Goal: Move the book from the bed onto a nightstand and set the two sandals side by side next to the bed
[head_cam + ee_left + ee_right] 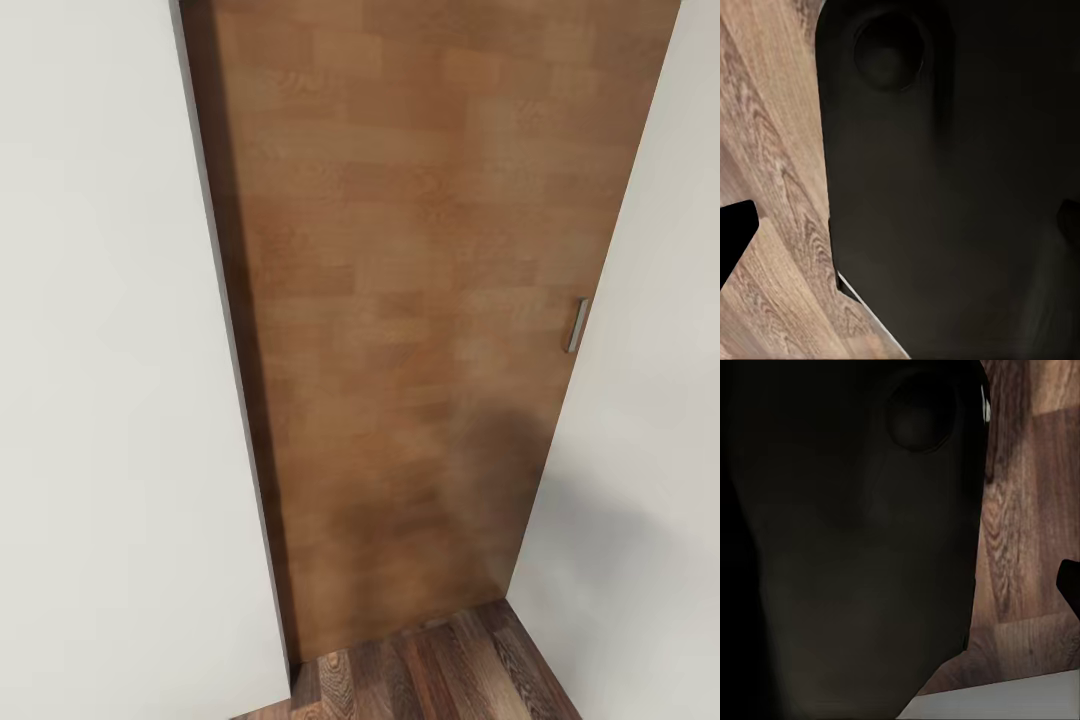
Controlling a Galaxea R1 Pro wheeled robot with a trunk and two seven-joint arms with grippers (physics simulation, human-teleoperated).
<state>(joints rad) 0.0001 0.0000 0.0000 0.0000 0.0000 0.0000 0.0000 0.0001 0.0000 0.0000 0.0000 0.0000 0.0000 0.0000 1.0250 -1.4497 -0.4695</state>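
Brown wood-grain door occupies the centre of the head view, closed, running from the top edge down to the lower part of the frame. A slim metal handle sits upright on its right edge, mid-height. White wall panels flank the door on both sides. Dark wood-plank floor shows in a strip at the bottom centre. A soft shadow lies across the lower right of the door.

Left wrist view: a dark rounded robot body covers the centre and right of the frame; light wood planks show along the left. A black tip, probably a finger of the left hand, enters at the left edge. Its opening cannot be determined.

Right wrist view: a similar dark body covers the left and centre; darker planks show at right. A black tip, probably the right hand, enters at the right edge; its opening cannot be determined.

Book, bed, nightstand and sandals: location cannot be told from these views.
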